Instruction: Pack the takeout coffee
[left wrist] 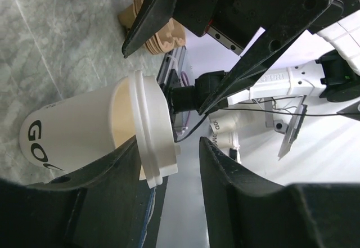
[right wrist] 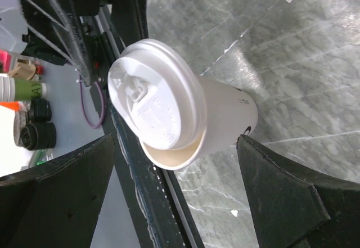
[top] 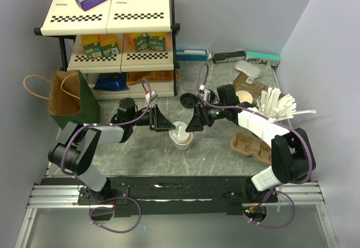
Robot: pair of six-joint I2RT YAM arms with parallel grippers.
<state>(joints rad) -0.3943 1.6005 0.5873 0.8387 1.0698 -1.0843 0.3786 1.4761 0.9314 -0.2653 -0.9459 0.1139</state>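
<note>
Two pincers face each other across one white cup [top: 182,138], which stands upright near the middle of the tabletop, its long axis vertical. Its lid [right wrist: 154,102] sits tilted and unseated, with the tan mouth showing under one side. The left gripper [left wrist: 169,147], on the cup's left and nearer, has its jaws parted around the lid's rim, with a gap beside it. The right gripper [right wrist: 175,141] gapes wide, a finger on either side of the cup, holding nothing. The pulp tray [top: 252,147] lies toward the right edge and the brown bag [top: 67,99] by the left edge. Neither seems to block a reach.
</note>
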